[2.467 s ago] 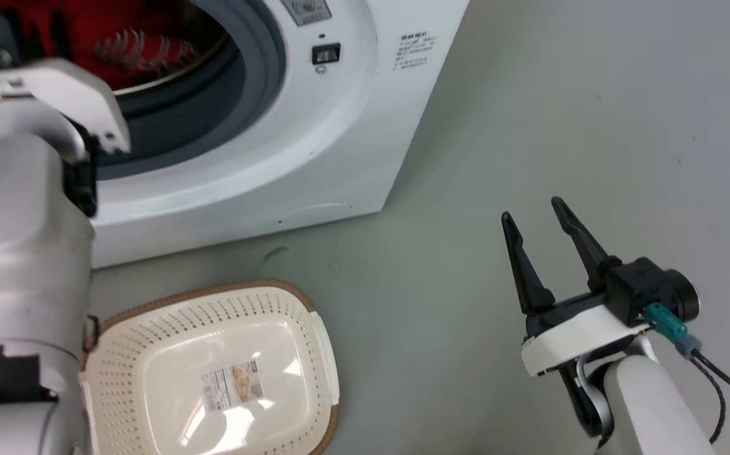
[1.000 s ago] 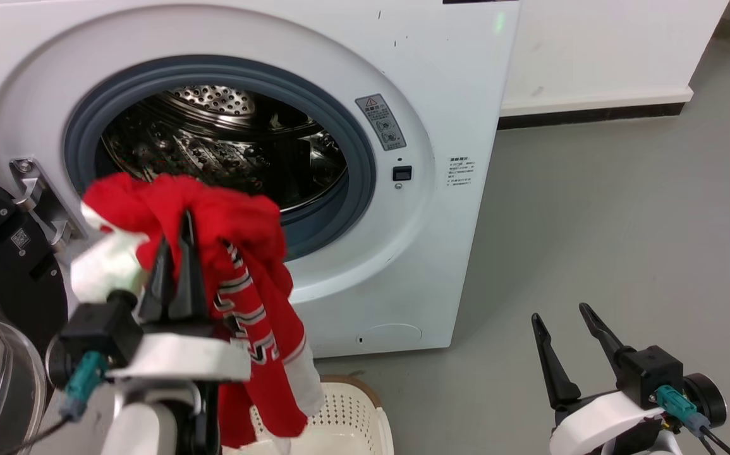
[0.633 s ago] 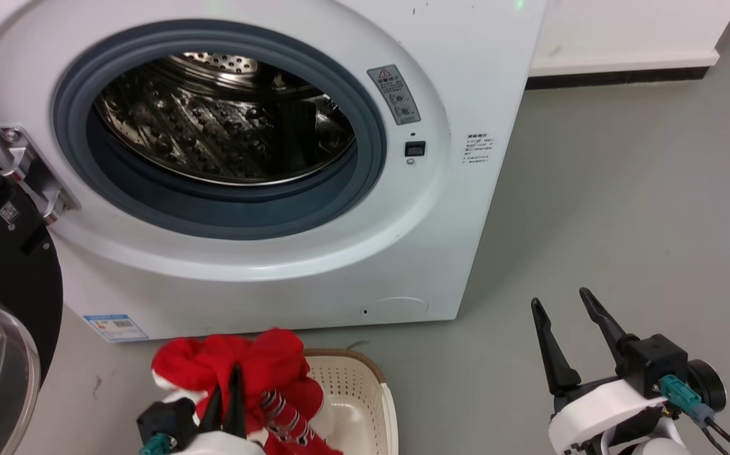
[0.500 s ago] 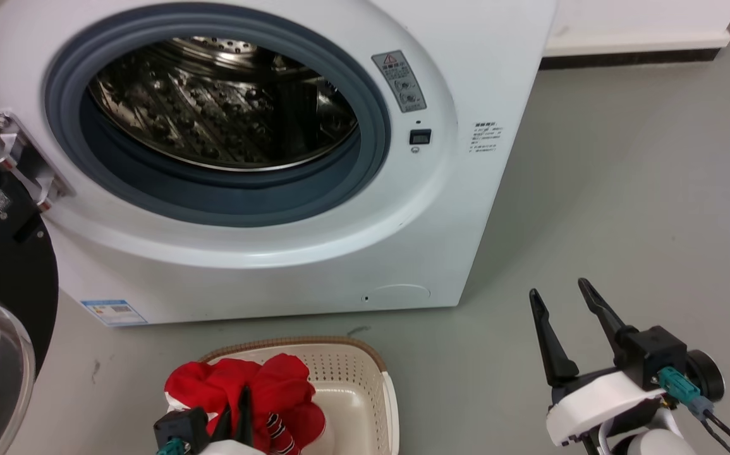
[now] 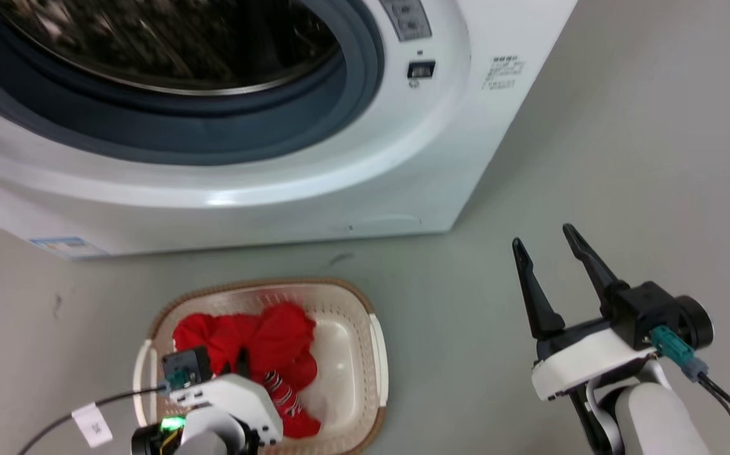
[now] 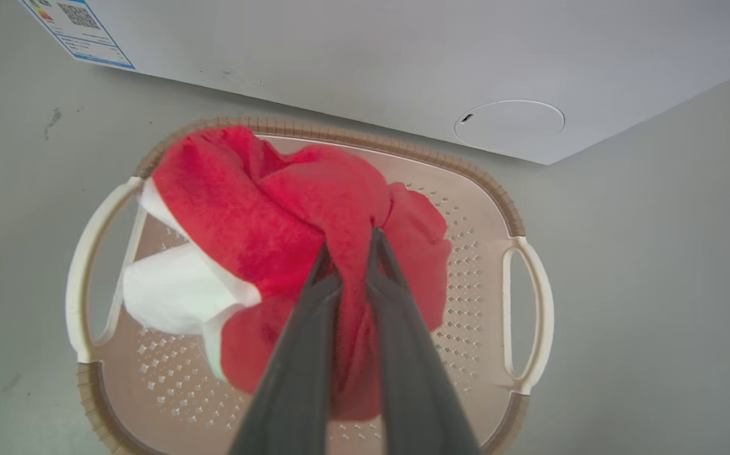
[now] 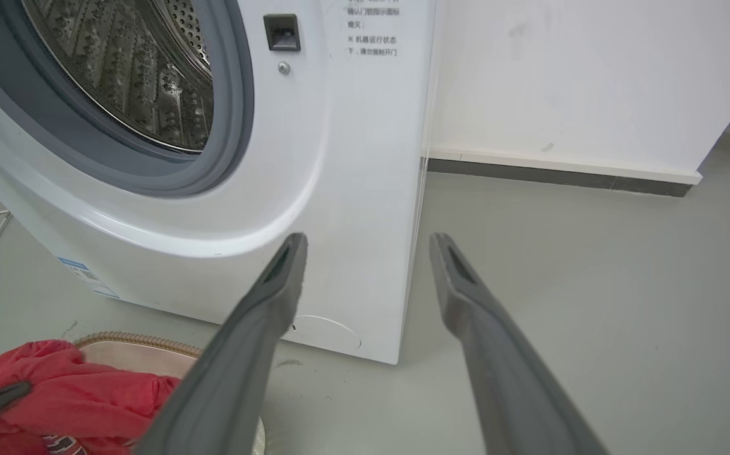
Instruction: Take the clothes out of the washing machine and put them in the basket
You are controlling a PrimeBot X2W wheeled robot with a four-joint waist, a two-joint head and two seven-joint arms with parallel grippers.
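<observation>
Since a second ago the red clothes (image 5: 257,335) have come down into the basket (image 5: 374,341) on the floor (image 5: 624,139). The left gripper (image 6: 349,237) keeps its fingers (image 6: 295,379) clenched on the fabric; the right gripper (image 5: 543,236) holds its fingers spread, empty.

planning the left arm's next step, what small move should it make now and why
Probably open the left gripper: it is shut on the red garment, which is bunched within the rim of the basket, so letting go should leave it there.
</observation>
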